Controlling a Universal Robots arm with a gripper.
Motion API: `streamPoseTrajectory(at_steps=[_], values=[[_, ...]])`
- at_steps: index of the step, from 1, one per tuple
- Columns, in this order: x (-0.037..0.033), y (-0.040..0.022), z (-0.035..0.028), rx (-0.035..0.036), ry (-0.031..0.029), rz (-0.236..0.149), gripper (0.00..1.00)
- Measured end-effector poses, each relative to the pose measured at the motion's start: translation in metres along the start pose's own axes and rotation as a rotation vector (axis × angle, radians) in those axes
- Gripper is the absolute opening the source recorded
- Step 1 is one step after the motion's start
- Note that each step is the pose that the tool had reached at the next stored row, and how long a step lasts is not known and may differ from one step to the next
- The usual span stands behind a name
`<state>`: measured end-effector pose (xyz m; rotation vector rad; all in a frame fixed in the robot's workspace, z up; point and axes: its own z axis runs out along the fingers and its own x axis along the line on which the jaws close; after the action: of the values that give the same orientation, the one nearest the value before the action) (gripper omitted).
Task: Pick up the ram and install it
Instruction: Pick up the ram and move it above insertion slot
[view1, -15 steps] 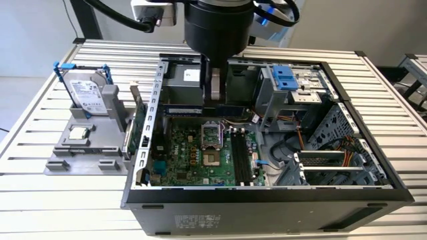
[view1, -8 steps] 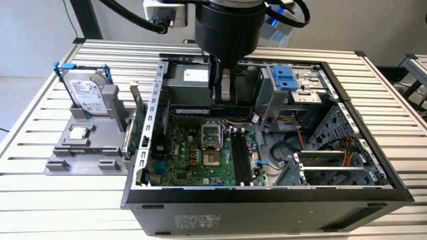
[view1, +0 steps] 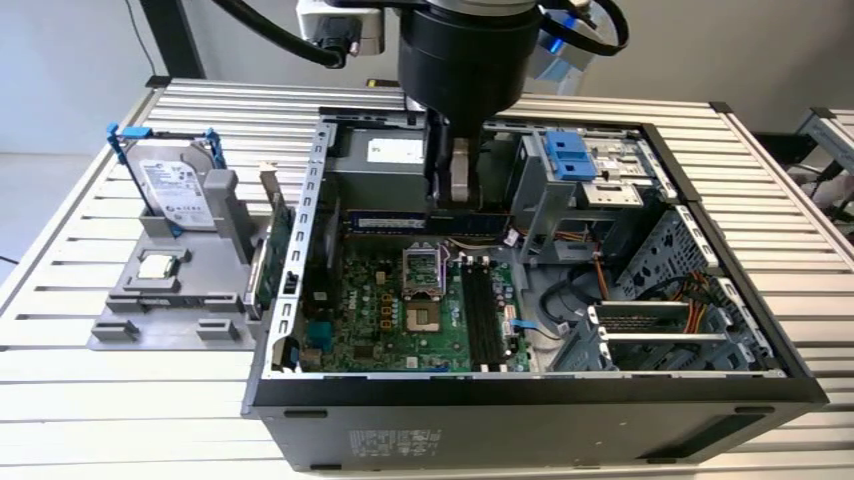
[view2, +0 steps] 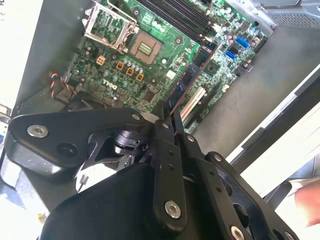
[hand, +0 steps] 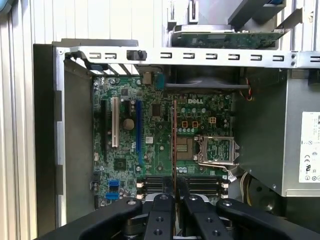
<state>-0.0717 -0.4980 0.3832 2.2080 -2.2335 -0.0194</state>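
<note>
Exterior view: my jaws are clamped on the ram (view1: 394, 219), a thin dark stick held level over the green motherboard (view1: 387, 310) inside the open black case (view1: 534, 415). The ribbed pale metal surface (view1: 80, 260) lies beneath. Second wrist view: the ram (view2: 192, 75) runs out from my black jaws, its chips plain to see. First wrist view: the ram (hand: 174, 140) shows edge-on as a coppery line, its near end hidden between the jaws.
</note>
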Motion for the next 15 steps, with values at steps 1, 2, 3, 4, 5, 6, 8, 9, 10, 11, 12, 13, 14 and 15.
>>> streamPoseTrajectory(at_steps=[1, 2, 3, 4, 5, 6, 8, 9, 10, 11, 12, 13, 14, 15], values=[[0.0, -0.0001, 0.0, 0.0, 0.0, 0.0, 0.0], [0.0, -0.0003, 0.0, 0.0, 0.0, 0.0, 0.0], [0.0, -0.0008, 0.0, 0.0, 0.0001, 0.0, 0.0], [0.0, -0.0013, 0.0, 0.0, 0.0, 0.0, 0.0], [0.0, -0.0022, 0.0, 0.0, 0.0001, 0.0, 0.0], [0.0, -0.0033, -0.0001, 0.0, 0.0001, 0.0, 0.0], [0.0, -0.0059, 0.0, 0.0, -0.0001, 0.0, 0.0], [0.0001, -0.0074, -0.0001, 0.0, 0.0, 0.0, 0.0], [0.0001, -0.0087, -0.0001, 0.0, 0.0, 0.0, 0.0], [0.0002, -0.0101, -0.0001, 0.0, 0.0001, 0.0, 0.0], [0.0002, -0.0114, -0.0001, 0.0, 0.0001, 0.0, 0.0], [0.0003, -0.0128, -0.0001, 0.0, 0.0, 0.0, 0.0], [0.0004, -0.0144, -0.0002, 0.0, 0.0001, 0.0, 0.0], [0.0004, -0.0159, -0.0002, 0.0, 0.0, 0.0, 0.0]])
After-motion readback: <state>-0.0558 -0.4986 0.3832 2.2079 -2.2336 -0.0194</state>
